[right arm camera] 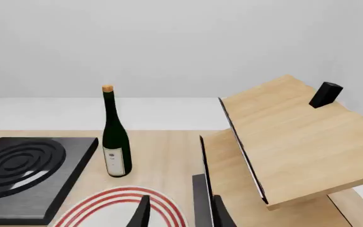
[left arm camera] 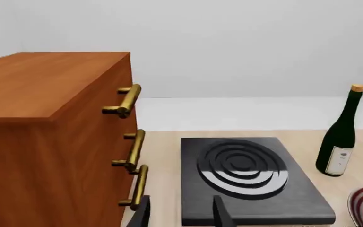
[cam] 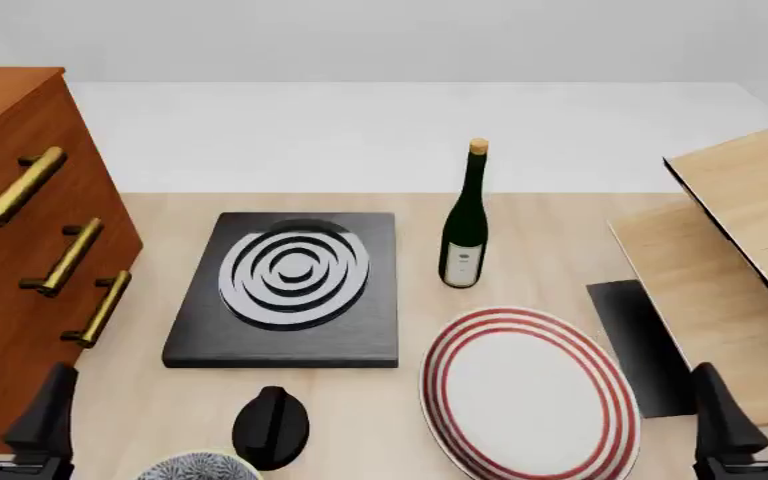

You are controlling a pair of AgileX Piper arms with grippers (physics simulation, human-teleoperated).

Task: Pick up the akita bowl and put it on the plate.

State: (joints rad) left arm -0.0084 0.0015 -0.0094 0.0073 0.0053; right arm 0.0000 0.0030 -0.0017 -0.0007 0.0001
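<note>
- Step, as I judge it: pre-reach; nothing grasped. Next move likely calls for left arm to drop over the bowl, pinch its rim, lift clear of the black knob and carry toward the plate.
- Table (cam: 357,410): pale wood-grain top, matte; carries all below.
- Wooden drawer cabinet (cam: 11,260): at table's left edge, reddish-brown boxy block w/ three brass bar handles.
- Light-wood tilted shelf unit (cam: 744,260): at right edge, flat slanted boards, thin dark edging.
- Plate (cam: 528,395): large round, glossy white w/ concentric red rings at rim; near front edge, right of centre. Nothing on it.
- Black slab (cam: 197,335): squarish burner-like block, matte, w/ raised grey-white concentric rings; left of centre, close beside plate.
- Wine bottle (cam: 464,220): dark green glass, tall, narrow neck, tan cork, white label; upright, just behind plate toward back edge.
- Black knob (cam: 271,428): small rounded dark lump w/ ridge, near front edge, just in front of slab.
- Akita bowl (cam: 200,467): only a sliver shows at front edge, left of centre, just beside the knob; dense blue-white pattern, rounded. Rest cut off.
- Left gripper (cam: 4,415): dark slim fingers spread apart, holding nothing; low at front-left corner, near bowl.
- Right gripper (cam: 755,415): fingers spread too, holding nothing; front-right corner, beside plate.
</note>
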